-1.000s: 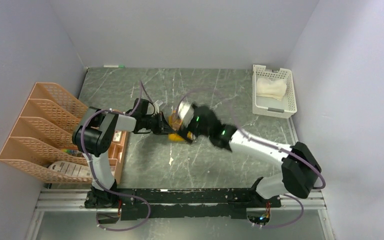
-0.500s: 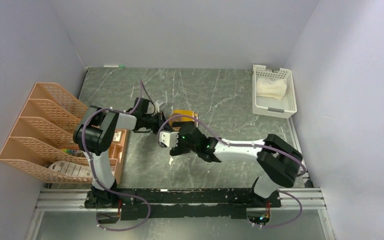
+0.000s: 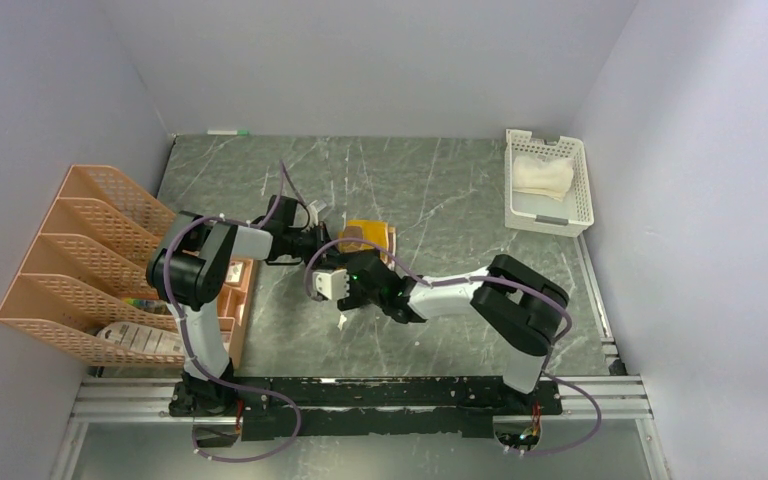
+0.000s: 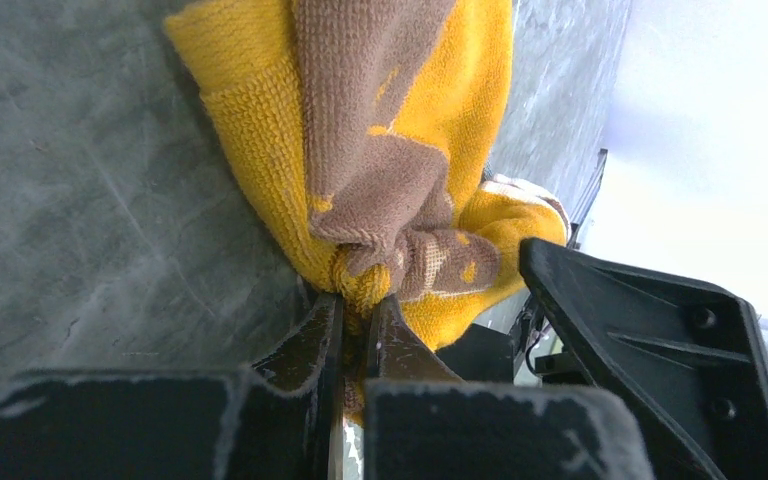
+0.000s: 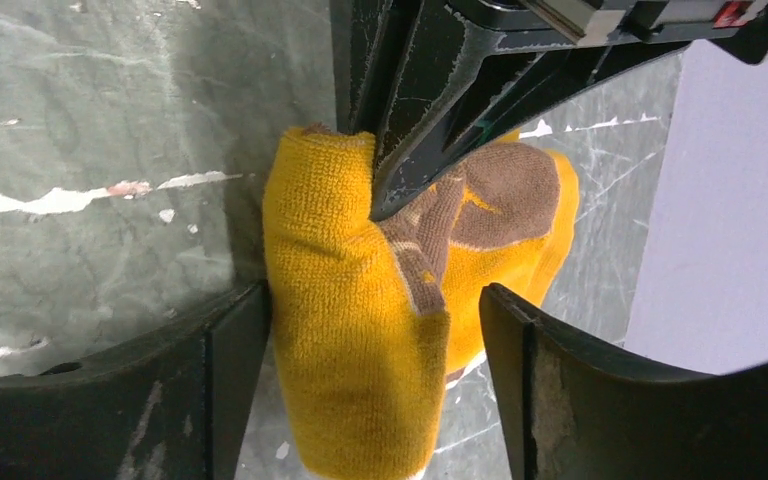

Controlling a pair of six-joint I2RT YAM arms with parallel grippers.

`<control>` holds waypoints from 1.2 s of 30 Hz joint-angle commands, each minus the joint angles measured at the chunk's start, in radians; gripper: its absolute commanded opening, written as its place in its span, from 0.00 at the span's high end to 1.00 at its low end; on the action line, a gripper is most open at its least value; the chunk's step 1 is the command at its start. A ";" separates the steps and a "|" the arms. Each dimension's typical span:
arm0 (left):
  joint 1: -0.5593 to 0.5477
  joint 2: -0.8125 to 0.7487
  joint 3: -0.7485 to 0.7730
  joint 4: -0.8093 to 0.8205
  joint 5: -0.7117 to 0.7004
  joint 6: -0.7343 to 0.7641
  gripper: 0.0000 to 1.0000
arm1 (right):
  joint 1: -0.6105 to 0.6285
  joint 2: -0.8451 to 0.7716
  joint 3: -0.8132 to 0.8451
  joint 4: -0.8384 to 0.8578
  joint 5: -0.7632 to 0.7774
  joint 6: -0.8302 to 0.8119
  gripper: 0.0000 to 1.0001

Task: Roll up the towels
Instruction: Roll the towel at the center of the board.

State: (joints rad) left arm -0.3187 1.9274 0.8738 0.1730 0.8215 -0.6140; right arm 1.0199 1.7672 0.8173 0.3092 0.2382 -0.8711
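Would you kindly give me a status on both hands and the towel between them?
Left hand shut, pinching the brown and mustard-yellow cloth towel. Right hand open, straddling it. No obstruction seen.

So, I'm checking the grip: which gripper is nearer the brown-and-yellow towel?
Left. The left gripper is shut on the brown-and-yellow towel; the right gripper straddles it, jaws open, one finger on each side.

Two towels [image 3: 370, 236] [image 3: 543, 175] (one basket [image 3: 548, 224], one table)

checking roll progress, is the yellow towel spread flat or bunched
Bunched: the yellow towel is a folded lump, pinched between the left fingers.
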 commanded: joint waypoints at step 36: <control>0.114 -0.596 -0.180 -0.255 -0.123 0.022 0.27 | -0.387 0.277 0.476 -0.791 -1.446 0.541 1.00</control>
State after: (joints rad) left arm -0.2096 1.4113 0.7815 -0.0414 0.7067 -0.5831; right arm 0.6621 1.9812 1.2842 -0.4362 -1.0058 -0.3805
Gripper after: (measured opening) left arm 0.724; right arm 0.225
